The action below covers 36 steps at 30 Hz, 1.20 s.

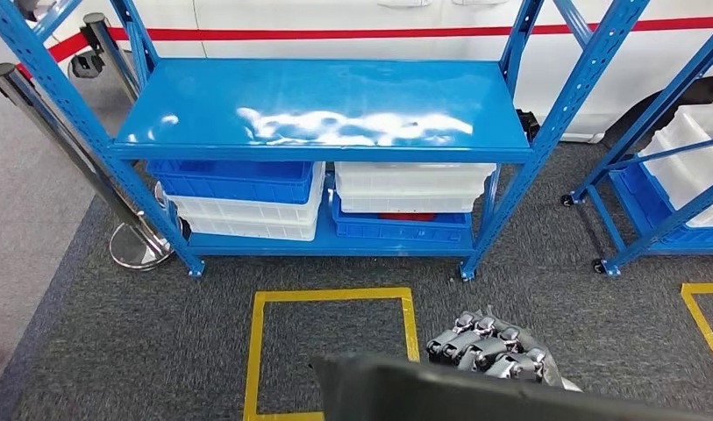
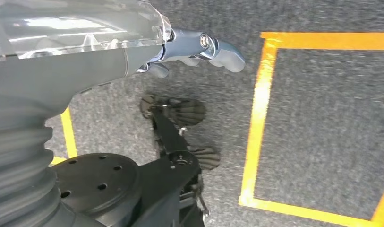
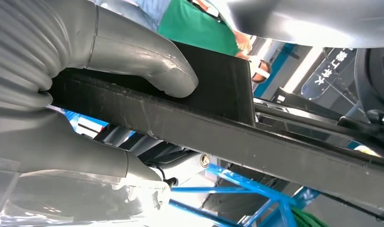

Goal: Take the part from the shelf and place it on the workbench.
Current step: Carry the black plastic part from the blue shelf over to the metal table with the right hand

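My right hand (image 1: pixel 488 346) sits low in the head view, its fingers wrapped over the edge of a dark, flat part (image 1: pixel 440 395) that spans the bottom of the picture. In the right wrist view the thick grey thumb (image 3: pixel 147 61) presses on the black part (image 3: pixel 204 123), and the fingers clamp it from the other side. The blue shelf (image 1: pixel 322 114) stands ahead of me, its top board bare and shiny. My left hand (image 2: pixel 194 47) hangs beside my body above the carpet, fingers stretched out, holding nothing.
White and blue bins (image 1: pixel 247 197) fill the shelf's lower level. A yellow taped square (image 1: pixel 331 298) marks the carpet in front of it. A chrome stanchion (image 1: pixel 138 246) stands at the left and a second blue rack (image 1: pixel 677 202) at the right. A person in green (image 3: pixel 199 23) is nearby.
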Available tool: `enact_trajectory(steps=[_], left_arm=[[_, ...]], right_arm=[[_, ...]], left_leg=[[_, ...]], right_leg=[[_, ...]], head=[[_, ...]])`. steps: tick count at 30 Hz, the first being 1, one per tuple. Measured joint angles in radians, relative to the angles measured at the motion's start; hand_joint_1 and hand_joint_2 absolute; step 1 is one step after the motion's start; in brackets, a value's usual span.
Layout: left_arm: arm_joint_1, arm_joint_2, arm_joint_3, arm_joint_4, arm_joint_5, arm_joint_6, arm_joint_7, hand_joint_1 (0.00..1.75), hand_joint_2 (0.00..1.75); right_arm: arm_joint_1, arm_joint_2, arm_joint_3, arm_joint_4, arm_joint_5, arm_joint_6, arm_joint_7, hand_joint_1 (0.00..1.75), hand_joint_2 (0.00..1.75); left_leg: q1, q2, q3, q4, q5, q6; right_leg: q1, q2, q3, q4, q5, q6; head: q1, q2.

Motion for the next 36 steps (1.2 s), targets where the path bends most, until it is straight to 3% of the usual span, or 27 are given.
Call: enact_trajectory(steps=[1, 2, 3, 4, 5, 6, 8, 11, 13, 16, 17, 18, 19, 20, 22, 24, 26, 28, 30, 32, 33, 34, 36], left_arm=[[0.0, 0.0, 0.0, 0.0, -0.002, 0.001, 0.004, 0.0, 1.75], [0.001, 0.0, 0.0, 0.0, -0.004, 0.002, 0.008, 0.0, 1.75], [0.001, -0.001, 0.0, 0.0, -0.005, 0.004, 0.012, 0.0, 1.75], [0.002, -0.001, 0.0, 0.0, -0.007, 0.006, 0.016, 0.0, 1.75], [0.002, -0.002, 0.0, 0.0, -0.008, 0.01, 0.019, 0.0, 1.75], [0.003, -0.002, 0.0, 0.0, -0.008, 0.013, 0.021, 0.0, 1.75], [0.002, -0.002, 0.0, 0.0, -0.01, 0.016, 0.025, 0.0, 1.75], [0.002, -0.002, 0.0, 0.0, -0.012, 0.016, 0.025, 0.0, 1.75], [0.004, -0.001, 0.0, 0.0, -0.015, 0.017, 0.024, 0.0, 1.75], [0.007, -0.002, 0.0, 0.0, -0.016, 0.021, 0.027, 0.0, 1.75], [0.008, -0.002, 0.0, 0.0, -0.016, 0.026, 0.029, 0.0, 1.75], [0.009, -0.002, 0.001, 0.0, -0.015, 0.032, 0.031, 0.0, 1.75], [0.009, -0.002, 0.002, 0.0, -0.015, 0.039, 0.033, 0.0, 1.75], [0.01, -0.001, 0.003, 0.0, -0.016, 0.047, 0.035, 0.0, 1.75], [0.012, 0.003, 0.005, -0.001, -0.018, 0.064, 0.041, 0.0, 1.75], [0.014, 0.007, 0.009, -0.002, -0.017, 0.078, 0.048, 0.0, 1.75], [0.013, 0.007, 0.014, -0.002, -0.012, 0.09, 0.055, 0.0, 1.75], [0.011, 0.006, 0.02, -0.002, -0.008, 0.1, 0.061, 0.0, 1.75], [0.014, 0.005, 0.027, -0.002, -0.007, 0.107, 0.065, 0.0, 1.75], [0.017, 0.005, 0.033, -0.002, -0.006, 0.113, 0.066, 0.0, 1.75], [0.017, 0.004, 0.036, -0.002, -0.007, 0.12, 0.066, 0.0, 1.75], [0.017, 0.003, 0.038, -0.002, -0.007, 0.129, 0.063, 0.0, 1.75], [0.017, -0.002, 0.041, -0.002, -0.01, 0.149, 0.048, 0.0, 1.75]], right_arm=[[0.0, 0.001, 0.001, 0.0, 0.001, 0.004, 0.0, 1.75, 1.75], [0.0, 0.001, 0.001, 0.0, 0.002, 0.007, 0.0, 1.75, 1.75], [-0.001, 0.002, 0.002, 0.0, 0.004, 0.01, 0.0, 1.75, 1.75], [-0.001, 0.003, 0.002, 0.0, 0.006, 0.013, 0.0, 1.75, 1.75], [-0.003, 0.004, 0.003, 0.0, 0.008, 0.015, 0.0, 1.75, 1.75], [-0.005, 0.006, 0.003, 0.0, 0.01, 0.019, 0.0, 1.75, 1.75], [-0.011, 0.009, 0.003, 0.001, 0.011, 0.027, 0.0, 1.75, 1.75], [-0.014, 0.011, 0.004, 0.003, 0.015, 0.038, 0.001, 1.75, 1.75], [-0.017, 0.011, 0.004, 0.005, 0.026, 0.043, 0.001, 1.75, 1.75], [-0.019, 0.011, 0.004, 0.007, 0.049, 0.042, 0.001, 1.75, 1.75], [-0.019, 0.011, 0.004, 0.008, 0.054, 0.041, 0.001, 1.75, 1.75], [-0.019, 0.01, 0.004, 0.009, 0.058, 0.04, 0.001, 1.75, 1.75], [-0.019, 0.01, 0.004, 0.01, 0.063, 0.038, 0.001, 1.75, 1.75], [-0.02, 0.01, 0.004, 0.01, 0.068, 0.034, 0.001, 1.75, 1.75], [-0.022, 0.01, 0.004, 0.01, 0.078, 0.026, 0.001, 1.75, 1.75], [-0.024, 0.01, 0.004, 0.011, 0.085, 0.019, 0.001, 1.75, 1.75], [-0.023, 0.01, 0.004, 0.011, 0.088, 0.013, 0.001, 1.75, 1.75], [-0.023, 0.009, 0.004, 0.009, 0.087, 0.009, 0.001, 1.75, 1.75], [-0.022, 0.009, 0.004, 0.007, 0.085, 0.009, 0.001, 1.75, 1.75], [-0.02, 0.008, 0.004, 0.007, 0.084, 0.01, 0.001, 1.75, 1.75], [-0.018, 0.008, 0.005, 0.007, 0.084, 0.011, 0.001, 1.75, 1.75], [-0.016, 0.007, 0.005, 0.006, 0.084, 0.011, 0.001, 1.75, 1.75], [-0.012, 0.004, 0.006, 0.002, 0.086, 0.011, 0.001, 1.75, 1.75]], left_leg=[[0.0, 0.0, -0.013, 0.001, 0.011, -0.001], [0.001, 0.0, -0.025, 0.002, 0.02, -0.003], [0.002, 0.0, -0.037, 0.004, 0.029, -0.006], [0.004, 0.0, -0.048, 0.008, 0.036, -0.01], [0.006, 0.0, -0.058, 0.012, 0.041, -0.014], [0.006, -0.001, -0.065, 0.019, 0.044, -0.019], [0.005, -0.002, -0.076, 0.029, 0.049, -0.03], [0.005, -0.001, -0.087, 0.036, 0.057, -0.051], [0.007, -0.002, -0.109, 0.08, 0.019, -0.059], [0.008, -0.003, -0.185, 0.275, -0.093, -0.06], [0.007, -0.004, -0.2, 0.322, -0.107, -0.059], [0.006, -0.005, -0.198, 0.333, -0.102, -0.055], [0.004, -0.008, -0.175, 0.302, -0.078, -0.048], [0.001, -0.018, -0.136, 0.237, -0.044, -0.038], [-0.004, -0.061, -0.058, 0.101, 0.0, -0.014], [-0.007, -0.087, -0.028, 0.043, 0.008, -0.007], [-0.008, -0.068, -0.025, 0.025, 0.014, -0.01], [-0.002, -0.042, -0.021, 0.006, 0.022, -0.004], [0.0, -0.016, -0.022, -0.001, 0.026, 0.0], [0.0, 0.01, -0.025, 0.0, 0.026, 0.0], [0.001, 0.023, -0.025, 0.001, 0.025, -0.002], [0.002, 0.034, -0.025, 0.003, 0.023, -0.004], [0.004, 0.052, -0.023, 0.01, 0.017, -0.014]], right_leg=[[-0.004, 0.0, -0.014, 0.062, -0.029, 0.005], [-0.009, 0.0, -0.021, 0.11, -0.03, 0.01], [-0.013, 0.0, -0.015, 0.131, -0.009, 0.014], [-0.016, 0.0, 0.008, 0.114, 0.024, 0.017], [-0.02, 0.0, 0.052, 0.059, 0.053, 0.019], [-0.021, 0.0, 0.105, -0.015, 0.062, 0.021], [-0.019, 0.003, 0.182, -0.136, 0.047, 0.013], [-0.015, 0.007, 0.185, -0.167, 0.035, -0.012], [-0.015, 0.01, 0.175, -0.169, 0.046, -0.032], [-0.005, 0.019, 0.156, -0.169, 0.062, -0.05], [0.0, 0.025, 0.15, -0.168, 0.066, -0.052], [0.005, 0.031, 0.146, -0.166, 0.069, -0.053], [0.009, 0.039, 0.144, -0.165, 0.071, -0.054], [0.013, 0.048, 0.143, -0.164, 0.072, -0.054], [0.016, 0.064, 0.139, -0.161, 0.075, -0.051], [0.009, 0.08, 0.132, -0.159, 0.081, -0.042], [0.006, 0.093, 0.124, -0.159, 0.086, -0.03], [0.008, 0.065, 0.104, -0.127, 0.062, -0.019], [0.005, 0.025, 0.053, -0.024, 0.002, -0.009], [-0.005, 0.014, -0.002, 0.09, -0.04, 0.003], [-0.01, 0.01, -0.01, 0.108, -0.036, 0.009], [-0.015, 0.005, 0.002, 0.085, -0.014, 0.014], [-0.02, -0.026, 0.07, -0.043, 0.05, 0.019]], head=[[0.0, 0.0], [0.0, 0.0], [0.0, 0.0], [0.0, 0.0], [0.0, 0.0], [0.0, 0.0], [0.0, 0.0], [-0.001, 0.0], [-0.001, 0.0], [-0.002, 0.0], [-0.002, 0.0], [-0.002, 0.0], [-0.002, 0.0], [-0.002, 0.0], [0.001, 0.0], [0.004, 0.0], [0.003, 0.0], [0.005, 0.0], [0.007, 0.0], [0.007, 0.0], [0.007, 0.0], [0.007, 0.0], [0.007, 0.0]])
